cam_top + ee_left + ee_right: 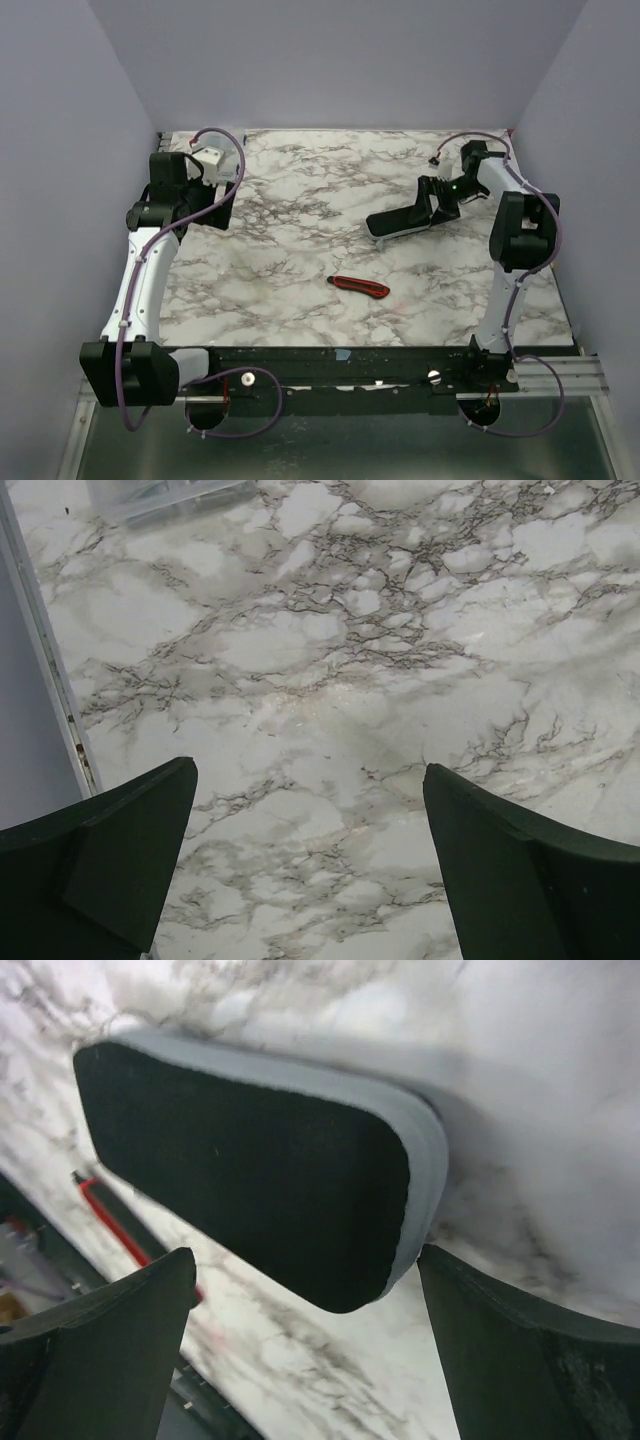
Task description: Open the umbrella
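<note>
The umbrella does not show in any view. A flat oblong pouch (398, 222), black on its face with a grey rim (425, 1150), lies on the marble table right of centre. My right gripper (436, 203) hangs over its far right end, open; in the right wrist view the pouch's rounded end sits just ahead of the right gripper (305, 1260) and nothing is gripped. The right fingertip (450, 1290) is close to the grey rim; I cannot tell if it touches. My left gripper (216, 208) is at the far left, and the left gripper (310, 770) stands open over bare marble.
A small red-and-black utility knife (358, 287) lies near the table's middle front, also seen as a red strip (108, 1215) beyond the pouch. The left wall and table edge (55, 680) run close beside the left gripper. Pale walls enclose three sides.
</note>
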`<state>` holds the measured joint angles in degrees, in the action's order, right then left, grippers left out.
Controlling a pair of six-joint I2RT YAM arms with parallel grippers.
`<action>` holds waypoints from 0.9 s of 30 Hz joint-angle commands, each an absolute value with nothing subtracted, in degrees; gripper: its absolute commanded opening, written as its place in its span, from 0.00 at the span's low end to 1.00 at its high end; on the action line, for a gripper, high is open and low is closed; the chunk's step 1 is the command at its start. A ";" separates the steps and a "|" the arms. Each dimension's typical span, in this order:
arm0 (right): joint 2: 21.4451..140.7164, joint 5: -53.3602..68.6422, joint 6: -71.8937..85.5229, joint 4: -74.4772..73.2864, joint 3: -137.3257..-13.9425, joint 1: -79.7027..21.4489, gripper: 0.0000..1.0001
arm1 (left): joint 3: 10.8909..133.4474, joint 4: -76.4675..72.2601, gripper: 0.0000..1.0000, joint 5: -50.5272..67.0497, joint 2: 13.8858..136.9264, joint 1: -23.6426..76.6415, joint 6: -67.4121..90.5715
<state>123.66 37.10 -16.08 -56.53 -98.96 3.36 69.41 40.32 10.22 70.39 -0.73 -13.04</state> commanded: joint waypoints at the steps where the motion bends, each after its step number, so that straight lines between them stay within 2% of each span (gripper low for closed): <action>1: 119.68 47.75 -10.41 -54.11 -90.79 1.49 0.95 | 67.19 41.16 0.99 14.56 67.18 -0.51 -14.19; 9: 114.99 48.53 -7.64 -46.04 -81.34 -6.68 0.96 | 66.46 42.24 0.99 20.44 66.02 0.52 -15.19; 18: 107.30 30.49 -24.51 -53.17 -85.15 -5.45 1.00 | 67.01 32.99 0.99 24.44 61.10 0.48 -10.13; 23: 104.92 26.53 -21.02 -50.81 -89.27 -7.62 1.00 | 71.52 30.07 0.99 28.14 62.80 0.53 -11.81; 27: 106.14 21.16 -18.90 -49.78 -90.47 -13.18 1.00 | 79.95 34.81 0.99 24.50 68.83 0.53 -9.92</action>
<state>105.41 28.34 -20.18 -51.00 -89.65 -7.90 71.94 34.15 24.36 64.03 0.43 -11.20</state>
